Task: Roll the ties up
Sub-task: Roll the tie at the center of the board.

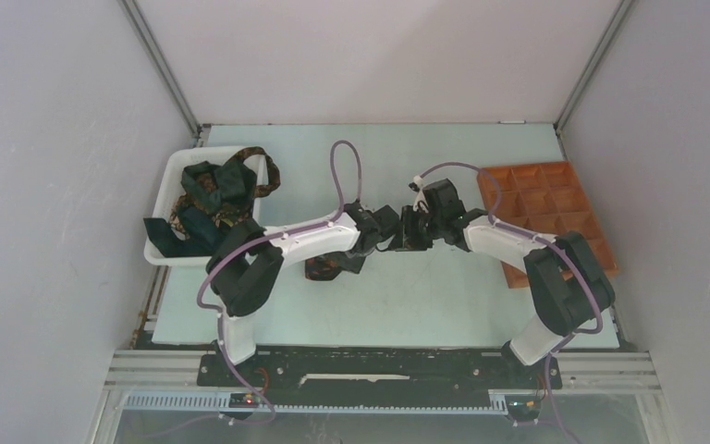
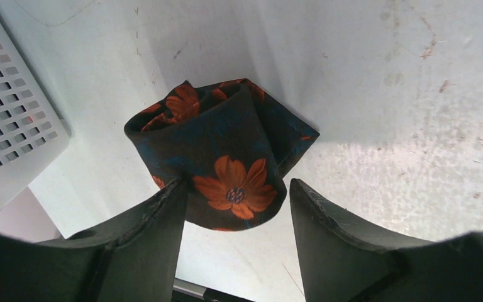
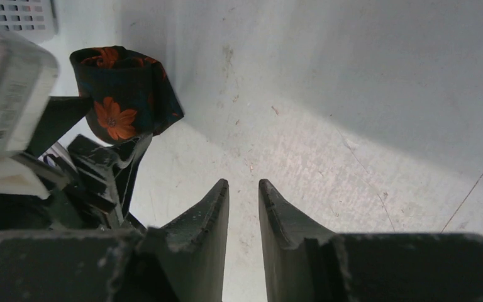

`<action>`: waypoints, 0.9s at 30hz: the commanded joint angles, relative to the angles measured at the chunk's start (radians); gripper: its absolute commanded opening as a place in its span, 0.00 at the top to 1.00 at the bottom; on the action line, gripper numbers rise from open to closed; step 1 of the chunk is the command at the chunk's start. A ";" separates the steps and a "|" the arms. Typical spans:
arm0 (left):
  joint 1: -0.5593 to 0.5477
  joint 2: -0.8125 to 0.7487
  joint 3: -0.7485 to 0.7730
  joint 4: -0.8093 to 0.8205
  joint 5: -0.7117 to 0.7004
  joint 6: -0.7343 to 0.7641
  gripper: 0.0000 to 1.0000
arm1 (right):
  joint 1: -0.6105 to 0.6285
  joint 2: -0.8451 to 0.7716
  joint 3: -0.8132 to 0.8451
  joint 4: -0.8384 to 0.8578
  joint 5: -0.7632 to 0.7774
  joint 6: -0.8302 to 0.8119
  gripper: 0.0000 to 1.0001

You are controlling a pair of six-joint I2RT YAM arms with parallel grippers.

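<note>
1. Black moulded fingers of the left gripper (image 2: pixel 238 185) stand apart, narrower than the roll below them. One finger brushes the cloth and the other stands clear, so the roll lies on the table, not held.
2. The right gripper (image 3: pixel 244 184) hangs just beside it. Its jaws are drawn narrow, with only a slim gap and nothing in it, over bare table (image 3: pixel 365 126).
3. The rolled tie (image 2: pixel 226 145) is dark fabric with orange flowers, wound into a loose coil. It rests on the pale table about mid-way across, with one pointed corner jutting from its side.
4. The white plastic bin (image 1: pixel 171 176) sits at the far left. It holds a tangled heap of unrolled ties (image 1: pixel 208 190), dark green and brown-patterned, with one loop hanging over the rim.
5. The orange-brown compartment tray (image 1: pixel 545 199) sits at the far right. No roll shows in any cell from above.
6. Progress, as judged: one tie is coiled and the heap in the bin is left to do, so the task stands near its start. The coil looks loose and may spring open.
</note>
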 commanded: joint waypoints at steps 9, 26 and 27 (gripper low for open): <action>0.023 -0.227 -0.021 0.033 0.023 -0.010 0.32 | 0.013 -0.068 -0.060 0.166 -0.057 -0.002 0.62; 0.277 -0.631 -0.498 0.473 0.261 0.041 0.07 | 0.133 0.039 -0.053 0.378 -0.136 0.078 0.01; 0.284 -0.630 -0.505 0.480 0.266 0.046 0.07 | 0.142 0.054 -0.041 0.374 -0.134 0.080 0.00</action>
